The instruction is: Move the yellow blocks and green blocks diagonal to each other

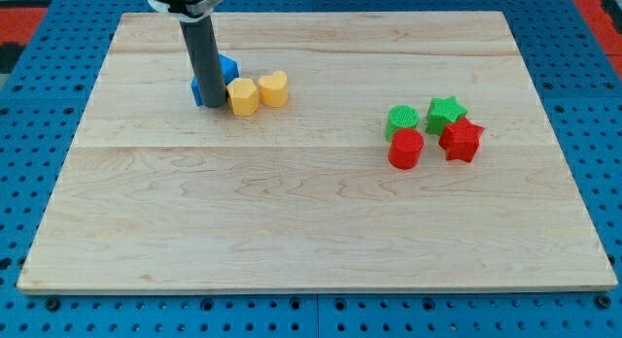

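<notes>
1. While my tip rests on the wooden table at the view's upper left, it stands just left of the yellow hexagonal block, touching or nearly so, with a blue block partly hidden behind the rod.
2. A yellow heart-shaped block sits against the hexagon's right side.
3. Well apart, at the view's right, a green round block and a green star block crowd a red cylinder block and a red star block.
4. No hand exists on this arm; nothing is grasped, only a bare rod that pushes.
5. By my judgement the blocks are light, rigid and quick to slide or spin; pushing through the middle of a flat side should keep each one straight.
</notes>
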Controlling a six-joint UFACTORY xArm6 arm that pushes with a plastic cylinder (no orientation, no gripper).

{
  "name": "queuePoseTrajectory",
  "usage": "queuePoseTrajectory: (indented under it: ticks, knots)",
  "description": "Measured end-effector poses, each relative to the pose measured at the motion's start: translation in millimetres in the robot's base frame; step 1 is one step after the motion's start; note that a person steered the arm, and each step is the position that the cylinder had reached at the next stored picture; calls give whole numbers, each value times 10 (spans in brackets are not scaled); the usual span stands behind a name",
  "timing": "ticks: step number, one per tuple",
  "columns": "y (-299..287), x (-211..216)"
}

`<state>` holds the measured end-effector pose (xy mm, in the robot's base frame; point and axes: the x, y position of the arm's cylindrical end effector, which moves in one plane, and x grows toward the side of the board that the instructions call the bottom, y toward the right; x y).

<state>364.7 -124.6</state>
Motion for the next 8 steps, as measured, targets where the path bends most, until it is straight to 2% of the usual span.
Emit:
queuePoseTrajectory:
  ticks: [2,5,8]
  knots:
    - [17,79]
    - [927,-38]
    - [1483,-278]
